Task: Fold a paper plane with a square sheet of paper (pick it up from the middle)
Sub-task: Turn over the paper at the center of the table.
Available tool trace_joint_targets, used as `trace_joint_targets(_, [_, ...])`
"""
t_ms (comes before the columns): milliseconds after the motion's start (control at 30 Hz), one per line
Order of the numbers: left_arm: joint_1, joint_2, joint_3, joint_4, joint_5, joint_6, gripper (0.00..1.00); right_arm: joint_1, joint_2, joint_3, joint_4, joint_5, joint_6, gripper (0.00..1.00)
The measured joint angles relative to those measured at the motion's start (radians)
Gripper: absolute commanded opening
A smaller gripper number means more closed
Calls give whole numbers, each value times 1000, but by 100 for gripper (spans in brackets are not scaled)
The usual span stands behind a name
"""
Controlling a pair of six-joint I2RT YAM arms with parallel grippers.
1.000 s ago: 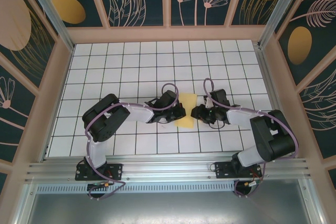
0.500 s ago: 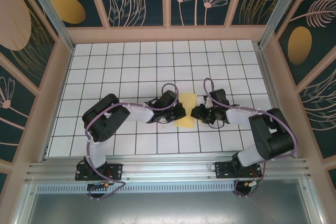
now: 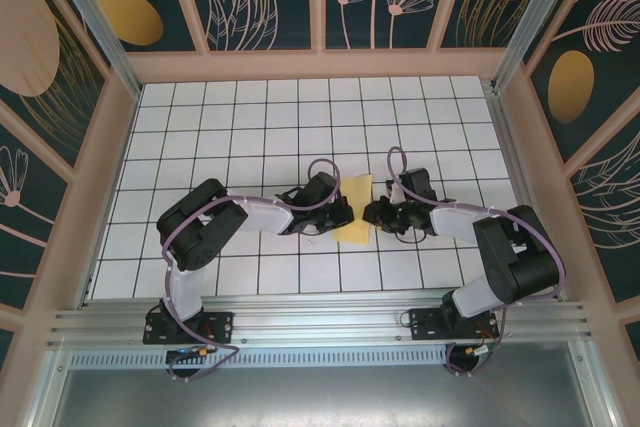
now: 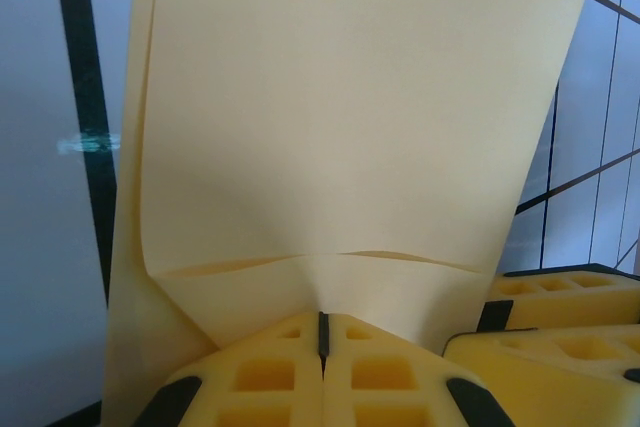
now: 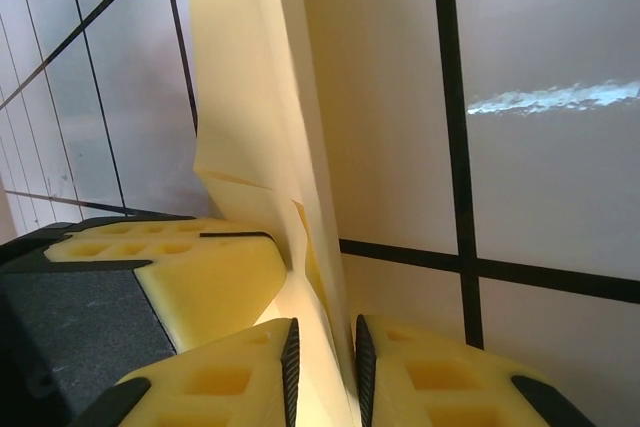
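The sheet of paper [image 3: 357, 223] lies at the middle of the tabletop [image 3: 260, 127], between the two grippers. From the top view it shows as a narrow pale-yellow strip, long axis running away from the arm bases, its near end on the white grid tiles. It is partly folded. The left wrist view shows the sheet of paper [image 4: 340, 117] rising from the fingers as a broad panel, with a shallow crease line across its lower part and a second layer along its left edge. The right wrist view shows it [image 5: 250, 97] edge-on, as stacked layers standing up from the tabletop.

The left gripper [image 3: 343, 218] meets the strip from the left side. Its jaws are fully closed [image 4: 322, 332], pads touching, with the lower edge of the paper pinched at the seam.

The right gripper [image 3: 373, 213] meets the strip from the right side. Its jaws stand a narrow gap apart [image 5: 323, 347], with the paper's folded edge passing between the pads. Whether the pads press on the paper cannot be told.

The two grippers are near each other, with the paper between them.
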State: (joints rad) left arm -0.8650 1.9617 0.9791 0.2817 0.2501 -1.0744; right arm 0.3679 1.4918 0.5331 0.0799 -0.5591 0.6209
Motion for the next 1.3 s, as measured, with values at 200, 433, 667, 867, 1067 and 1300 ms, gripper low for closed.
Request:
trace_joint_targets(200, [0, 0, 0, 4, 0, -3, 3, 0, 0, -21, 23, -21, -1, 23])
trace_joint_targets(433, [0, 0, -14, 31, 0, -18, 4, 0, 10, -26, 40, -45, -12, 11])
trace_joint_targets(667, [0, -30, -43, 35, -26, -22, 14, 0, 4, -19, 5, -41, -32, 0])
trace_joint_targets(867, [0, -211, -124, -8, -142, -26, 26, 2, -124, 50, -171, 55, -72, 0])
trace_joint_targets(1067, [0, -478, -210, -74, -325, -27, 30, 112, -220, 280, -486, 422, -119, 0])
trace_joint_targets(1300, [7, -727, -349, -171, -546, -59, 31, 369, -80, 575, -874, 957, -87, 0])
